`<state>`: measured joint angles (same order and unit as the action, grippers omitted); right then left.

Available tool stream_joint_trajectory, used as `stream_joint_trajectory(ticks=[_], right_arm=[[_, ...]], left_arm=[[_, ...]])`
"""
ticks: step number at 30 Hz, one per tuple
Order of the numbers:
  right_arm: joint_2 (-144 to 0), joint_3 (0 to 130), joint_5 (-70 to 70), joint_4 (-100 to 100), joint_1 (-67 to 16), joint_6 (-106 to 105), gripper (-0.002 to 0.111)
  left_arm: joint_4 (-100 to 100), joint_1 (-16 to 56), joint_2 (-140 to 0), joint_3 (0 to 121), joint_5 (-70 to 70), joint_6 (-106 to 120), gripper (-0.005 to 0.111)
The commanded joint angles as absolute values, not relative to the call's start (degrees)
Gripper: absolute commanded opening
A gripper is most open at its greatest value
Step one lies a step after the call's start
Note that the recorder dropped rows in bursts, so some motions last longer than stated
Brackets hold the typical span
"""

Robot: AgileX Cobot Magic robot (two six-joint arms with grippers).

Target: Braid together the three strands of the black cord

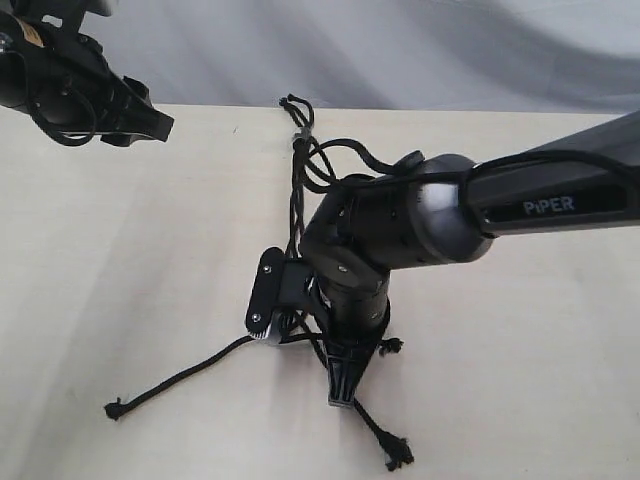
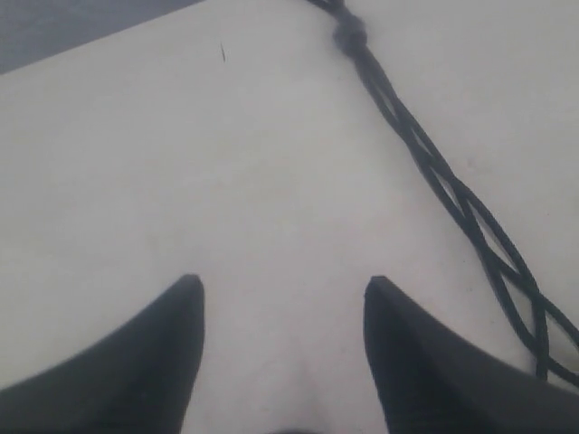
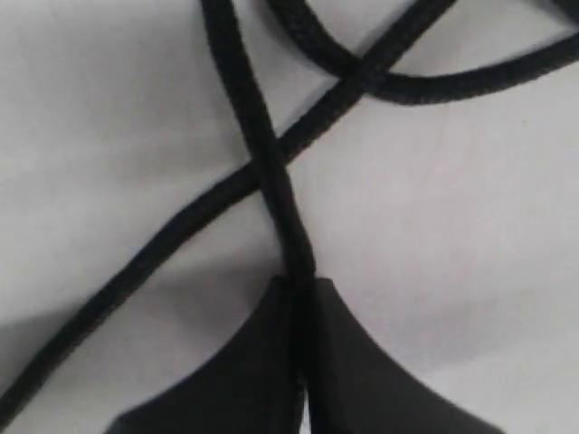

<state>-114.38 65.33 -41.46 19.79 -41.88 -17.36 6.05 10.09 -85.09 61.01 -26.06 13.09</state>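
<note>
Clamped on: the right gripper (image 3: 303,285) is pinching a strand (image 3: 261,145), jaws pressed together around it.
A second strand (image 3: 181,226) is crossing the held one just ahead of its tips, lying on the bench (image 3: 470,235). The left gripper (image 2: 282,285) is hovering with jaws apart, touching nothing, the braided stretch of the black cord (image 2: 452,194) lying off to one side.

Table (image 1: 120,300): pale cream top, smooth, matt, a few faint specks
Black cord (image 2: 434,172): woven fibre rope, matt, finely ribbed; its knot looks just as matt
The three strands (image 3: 262,154): same matt weave, tips (image 1: 398,455) frayed and fuzzy
Right gripper (image 3: 303,289) and left gripper (image 2: 282,289): smooth black fingers, plastic-looking, matt
Right arm (image 1: 540,200): satin shell, soft sheen, white lettering
Behind the table: grey cloth (image 1: 400,50), matt, creased
</note>
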Motion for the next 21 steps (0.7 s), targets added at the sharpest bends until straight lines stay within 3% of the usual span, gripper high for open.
stream_joint_trajectory(ticks=[1, 7, 11, 21], right_arm=[[-115.4, 65.23, -46.25, 10.59, -43.2, -20.16, 0.0], [-114.83, 65.23, -53.01, -10.29, -51.14, -46.12, 0.0], [-111.13, 65.23, -51.06, -8.95, -53.33, -49.14, 0.0], [-104.56, 65.23, -49.88, -3.31, -41.81, -37.64, 0.0]], left_arm=[[5.95, 9.93, -84.63, 61.04, -26.18, 13.06, 0.052], [5.95, 9.93, -84.63, 61.04, -26.18, 13.06, 0.052], [5.95, 9.93, -84.63, 61.04, -26.18, 13.06, 0.052], [5.95, 9.93, -84.63, 61.04, -26.18, 13.06, 0.052]])
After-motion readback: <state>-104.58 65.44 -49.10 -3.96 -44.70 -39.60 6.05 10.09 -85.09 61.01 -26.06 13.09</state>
